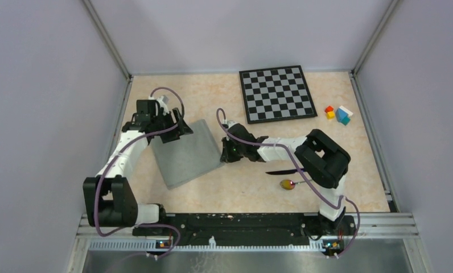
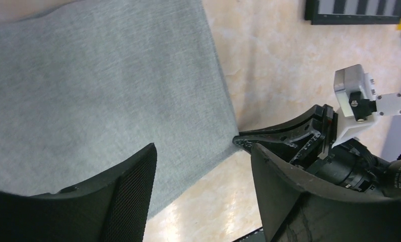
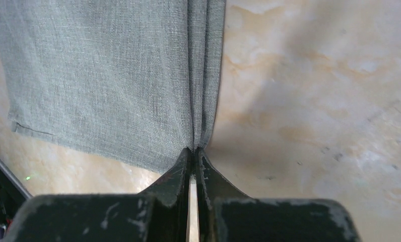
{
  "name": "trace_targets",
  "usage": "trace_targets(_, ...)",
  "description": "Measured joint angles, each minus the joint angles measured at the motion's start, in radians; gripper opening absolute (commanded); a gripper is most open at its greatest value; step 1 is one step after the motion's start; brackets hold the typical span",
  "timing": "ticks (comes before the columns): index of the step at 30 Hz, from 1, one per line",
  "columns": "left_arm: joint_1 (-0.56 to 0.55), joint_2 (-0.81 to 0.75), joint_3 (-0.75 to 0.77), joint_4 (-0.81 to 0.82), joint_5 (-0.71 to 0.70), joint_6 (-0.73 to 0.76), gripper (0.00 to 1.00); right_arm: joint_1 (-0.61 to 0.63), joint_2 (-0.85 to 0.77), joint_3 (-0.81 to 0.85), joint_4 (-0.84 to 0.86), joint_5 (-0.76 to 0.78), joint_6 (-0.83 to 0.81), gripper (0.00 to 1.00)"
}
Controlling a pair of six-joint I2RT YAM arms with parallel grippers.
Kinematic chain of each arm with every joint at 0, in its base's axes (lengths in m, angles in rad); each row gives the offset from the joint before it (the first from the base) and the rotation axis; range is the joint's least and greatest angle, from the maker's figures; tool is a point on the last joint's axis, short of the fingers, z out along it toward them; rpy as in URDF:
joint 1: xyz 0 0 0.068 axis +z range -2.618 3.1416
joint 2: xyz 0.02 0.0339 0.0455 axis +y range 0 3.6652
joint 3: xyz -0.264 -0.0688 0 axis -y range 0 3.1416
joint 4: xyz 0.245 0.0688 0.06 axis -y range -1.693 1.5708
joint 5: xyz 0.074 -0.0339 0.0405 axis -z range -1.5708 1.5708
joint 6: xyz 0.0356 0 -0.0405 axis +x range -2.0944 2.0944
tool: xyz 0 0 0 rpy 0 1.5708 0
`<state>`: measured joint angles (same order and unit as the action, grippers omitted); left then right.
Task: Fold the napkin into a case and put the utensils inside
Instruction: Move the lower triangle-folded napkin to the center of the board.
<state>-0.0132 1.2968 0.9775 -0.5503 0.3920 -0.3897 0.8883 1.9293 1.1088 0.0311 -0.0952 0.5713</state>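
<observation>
Napkin (image 1: 187,153) lies flat toward the table's (image 1: 252,193) left edge. We find the right gripper (image 3: 193,151) jaws clenched on a pinch of its right edge, and the left gripper (image 1: 183,127) jaws released above its far corner. Knife (image 1: 281,172) and spoon (image 1: 288,183) lie near the front edge.

We are looking at a robotics lab cell: plain lilac wall panels (image 1: 42,85) and aluminium posts (image 1: 107,40) are enclosing a beige marbled tabletop (image 1: 213,91), while a left arm (image 1: 122,153) and a right arm (image 1: 321,159), both trailing cables, are standing bolted to a black rail (image 1: 241,222) along its near edge.
</observation>
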Motion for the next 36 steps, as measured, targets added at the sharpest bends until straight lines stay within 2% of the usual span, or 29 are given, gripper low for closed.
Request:
trace_targets(3, 0.002, 0.098, 0.008, 0.059, 0.114, -0.005, 0.66, -0.023, -0.031, -0.051, 0.028, -0.029, 0.003, 0.00)
trace_targets(6, -0.022, 0.237, 0.037, 0.109, 0.163, -0.026, 0.75, -0.042, -0.051, -0.083, 0.036, -0.057, 0.001, 0.00)
trace_targets(7, -0.032, 0.267, 0.039, 0.126, 0.162, -0.036, 0.74, -0.046, -0.051, -0.085, 0.039, -0.066, 0.000, 0.00)
trace_targets(14, -0.145, 0.435, 0.119, 0.176, -0.006, -0.180, 0.56, -0.049, -0.051, -0.088, 0.045, -0.083, -0.012, 0.00)
trace_targets(19, -0.199, 0.562, 0.235, 0.217, -0.103, -0.245, 0.51, -0.050, -0.051, -0.088, 0.045, -0.084, -0.027, 0.00)
trace_targets(22, -0.210, 0.641, 0.289, 0.233, -0.114, -0.260, 0.54, -0.056, -0.051, -0.088, 0.043, -0.096, -0.048, 0.00)
trace_targets(25, -0.211, 0.688, 0.356, 0.235, -0.093, -0.259, 0.69, -0.081, -0.052, -0.085, 0.026, -0.113, -0.100, 0.00)
trace_targets(27, -0.212, 0.686, 0.362, 0.253, -0.090, -0.246, 0.77, -0.101, -0.058, -0.073, -0.011, -0.103, -0.154, 0.00)
trace_targets(29, -0.211, 0.643, 0.338, 0.259, -0.080, -0.226, 0.79, -0.123, -0.065, -0.053, -0.059, -0.062, -0.235, 0.00)
trace_targets(30, -0.211, 0.579, 0.305, 0.250, -0.071, -0.211, 0.80, -0.131, -0.066, -0.038, -0.086, -0.027, -0.282, 0.03)
trace_targets(34, -0.202, 0.386, 0.238, 0.228, -0.069, -0.181, 0.77, -0.149, -0.054, 0.038, -0.198, 0.111, -0.412, 0.32)
trace_targets(36, -0.187, 0.242, 0.180, 0.229, -0.067, -0.162, 0.72, -0.158, -0.019, 0.119, -0.262, 0.196, -0.467, 0.39)
